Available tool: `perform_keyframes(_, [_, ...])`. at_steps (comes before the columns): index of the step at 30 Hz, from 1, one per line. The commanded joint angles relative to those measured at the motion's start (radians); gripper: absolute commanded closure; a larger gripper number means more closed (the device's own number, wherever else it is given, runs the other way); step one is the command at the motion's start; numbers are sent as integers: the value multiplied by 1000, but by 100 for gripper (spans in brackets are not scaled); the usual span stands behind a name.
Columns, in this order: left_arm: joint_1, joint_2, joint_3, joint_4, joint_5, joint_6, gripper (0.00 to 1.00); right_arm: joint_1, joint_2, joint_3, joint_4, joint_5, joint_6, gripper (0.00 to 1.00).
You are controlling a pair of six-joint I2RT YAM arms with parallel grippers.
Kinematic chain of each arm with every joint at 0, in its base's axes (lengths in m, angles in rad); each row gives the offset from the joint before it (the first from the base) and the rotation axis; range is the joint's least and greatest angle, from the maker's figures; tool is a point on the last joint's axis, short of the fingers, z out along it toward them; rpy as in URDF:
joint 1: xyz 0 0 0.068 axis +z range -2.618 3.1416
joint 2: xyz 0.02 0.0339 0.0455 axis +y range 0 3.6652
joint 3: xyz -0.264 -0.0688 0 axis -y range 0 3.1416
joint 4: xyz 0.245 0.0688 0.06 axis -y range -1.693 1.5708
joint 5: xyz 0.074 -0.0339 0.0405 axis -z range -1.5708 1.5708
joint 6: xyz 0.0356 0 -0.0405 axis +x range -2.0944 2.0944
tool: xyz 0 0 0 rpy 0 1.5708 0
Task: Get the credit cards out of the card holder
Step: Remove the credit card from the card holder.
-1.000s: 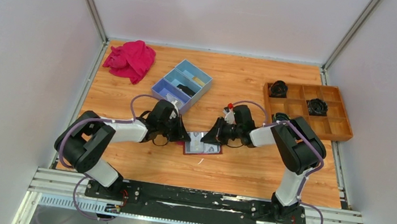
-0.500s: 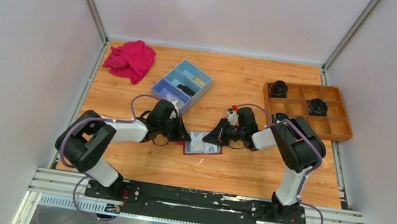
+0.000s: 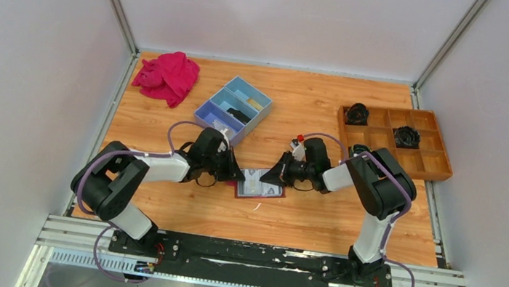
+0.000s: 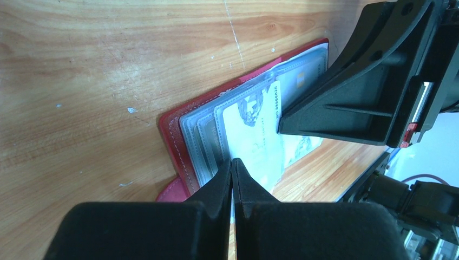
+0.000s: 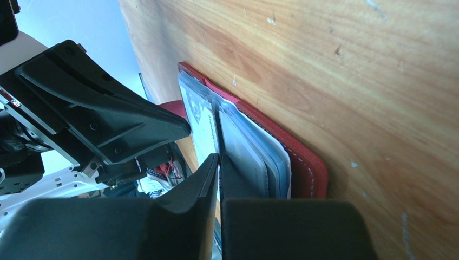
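The card holder (image 3: 259, 185), a dark red folder, lies open on the table between my two grippers. The left wrist view shows its red cover (image 4: 172, 135) and stacked clear pockets with a whitish credit card (image 4: 251, 142) in the top one. My left gripper (image 4: 231, 162) is shut, its tips pinching the near edge of a pocket leaf. My right gripper (image 5: 218, 158) comes from the opposite side. Its jaws are closed on the thin edge of the white credit card (image 5: 202, 127) standing up from the pockets. The grippers (image 3: 236, 176) (image 3: 266, 177) nearly touch.
A blue three-compartment box (image 3: 234, 106) stands behind the left arm, with a bright pink cloth (image 3: 168, 76) at the back left. At the back right, a wooden divided tray (image 3: 444, 158) holds two black objects (image 3: 356, 113).
The right jaws have closed further on the card's edge. Both arms and the card holder stay almost where they were.
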Motion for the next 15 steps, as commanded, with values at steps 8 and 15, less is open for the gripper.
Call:
perform_keyframes(8, [-8, 40, -45, -109, -88, 36, 100, -33, -65, -45, -52, 6, -65, 100])
perform_keyframes(15, [7, 19, -72, -110, -87, 44, 100, -86, -139, -56, -158, 11, -160, 100])
